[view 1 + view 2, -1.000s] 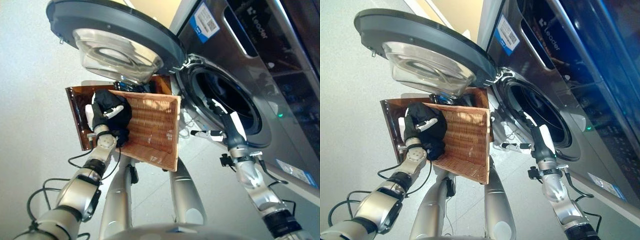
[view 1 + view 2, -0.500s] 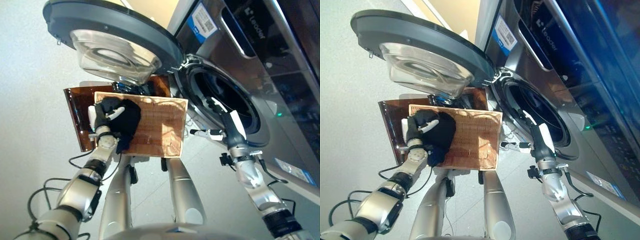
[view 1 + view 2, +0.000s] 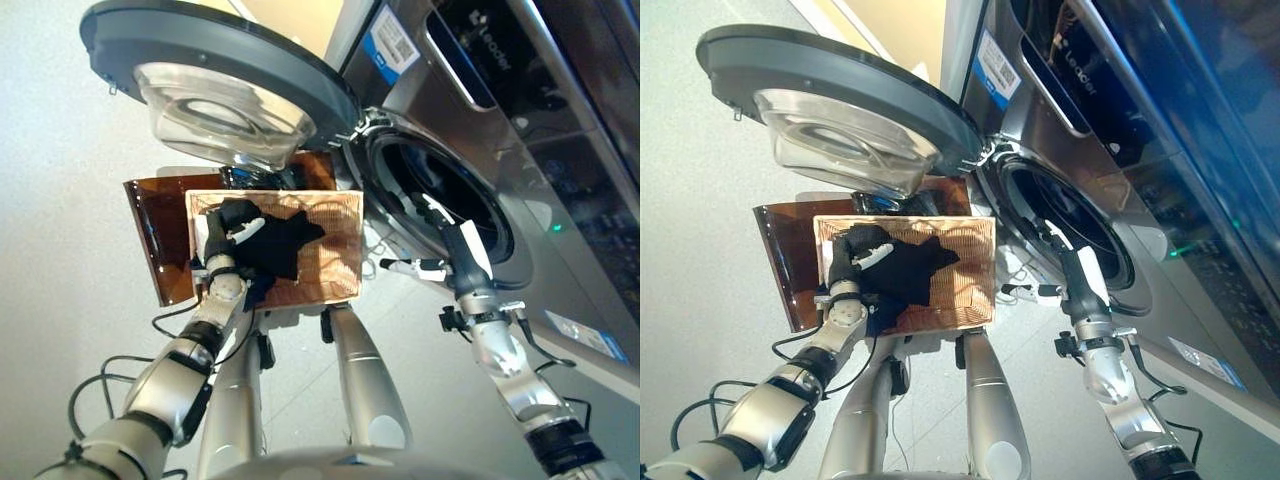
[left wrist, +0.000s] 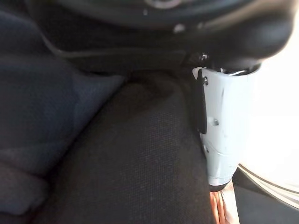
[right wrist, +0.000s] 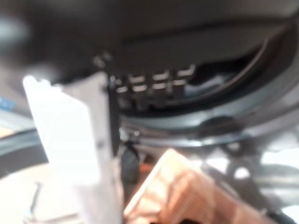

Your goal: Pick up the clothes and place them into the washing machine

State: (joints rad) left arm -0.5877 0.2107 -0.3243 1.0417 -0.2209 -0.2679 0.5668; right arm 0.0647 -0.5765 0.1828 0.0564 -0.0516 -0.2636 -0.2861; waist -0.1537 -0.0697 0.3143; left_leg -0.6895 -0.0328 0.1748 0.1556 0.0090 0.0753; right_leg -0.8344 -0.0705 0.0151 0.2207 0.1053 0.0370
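Left eye view: left robot hand (image 3: 222, 240) clutching black garment (image 3: 275, 245) over wicker basket (image 3: 335, 255); right robot hand (image 3: 440, 240) loosely spread beside washing machine drum (image 3: 440, 195).

The left hand (image 3: 226, 232) grips a black garment (image 3: 272, 246) over the wicker basket (image 3: 330, 250), the cloth spreading across the basket's woven face. A brown tray (image 3: 160, 235) lies behind the basket. Above them hangs the washing machine's open door (image 3: 215, 75). The right hand (image 3: 440, 240) hovers, fingers straight, at the drum opening (image 3: 440, 195).
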